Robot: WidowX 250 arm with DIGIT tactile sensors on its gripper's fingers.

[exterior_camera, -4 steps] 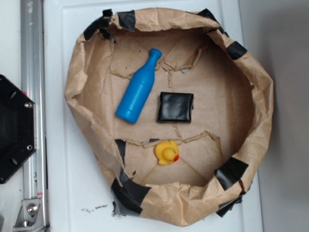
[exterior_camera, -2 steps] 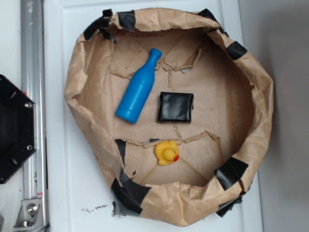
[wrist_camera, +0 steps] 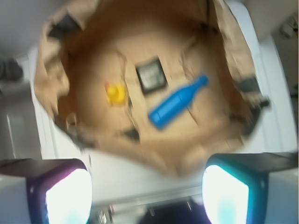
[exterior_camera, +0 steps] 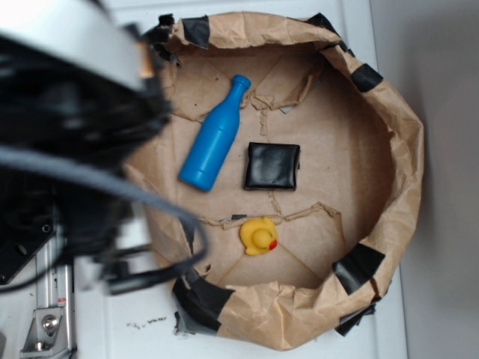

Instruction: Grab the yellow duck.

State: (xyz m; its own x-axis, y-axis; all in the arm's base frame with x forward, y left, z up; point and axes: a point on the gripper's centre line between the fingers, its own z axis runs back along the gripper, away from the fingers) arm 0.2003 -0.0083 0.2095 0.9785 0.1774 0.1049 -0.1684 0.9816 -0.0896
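Blurred arm (exterior_camera: 75, 134) hiding bin's left rim, gripper (wrist_camera: 147, 186) spread wide, yellow duck (exterior_camera: 259, 235) untouched

A blue bottle (wrist_camera: 176, 102) lay on its side ahead of the pincer, inside a crumpled brown paper basin (exterior_camera: 408, 161) patched with black tape. A black square pad (wrist_camera: 150, 75) sat just beyond the bottle. The white desk (exterior_camera: 112, 321) carried the basin.

A white worktop (exterior_camera: 374, 22) carries a brown paper bowl (exterior_camera: 404, 149), rim patched with black tape, near its middle.
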